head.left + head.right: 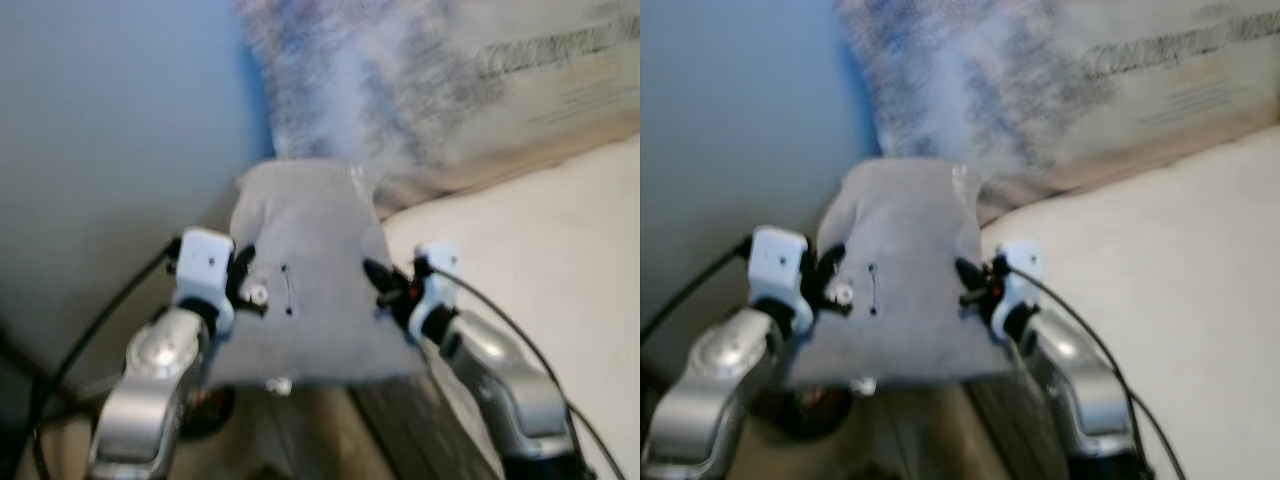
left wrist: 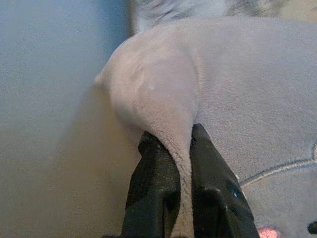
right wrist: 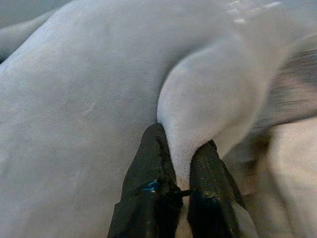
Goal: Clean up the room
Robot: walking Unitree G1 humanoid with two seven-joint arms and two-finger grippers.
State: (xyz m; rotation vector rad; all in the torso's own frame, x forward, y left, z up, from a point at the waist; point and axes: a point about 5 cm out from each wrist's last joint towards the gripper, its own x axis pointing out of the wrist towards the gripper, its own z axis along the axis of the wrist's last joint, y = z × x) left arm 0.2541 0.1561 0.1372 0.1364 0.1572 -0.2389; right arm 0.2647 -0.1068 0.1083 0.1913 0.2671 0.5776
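Note:
A grey plush pillow (image 1: 305, 280) with a stitched face hangs between my two arms, in front of the blue wall. My left gripper (image 1: 243, 280) is shut on its left edge; in the left wrist view the black fingers (image 2: 153, 193) pinch a fold of the grey pillow (image 2: 237, 94). On the other side my right gripper (image 1: 380, 285) is shut on the right edge, and the right wrist view shows its fingers (image 3: 148, 188) squeezing a ridge of the same plush pillow (image 3: 84, 99). The picture is blurred.
A white bed (image 1: 540, 260) lies to the right. A beige printed pillow (image 1: 550, 70) leans at its head. The blue wall (image 1: 110, 140) stands at the left, and beige floor (image 1: 310, 435) shows below the plush.

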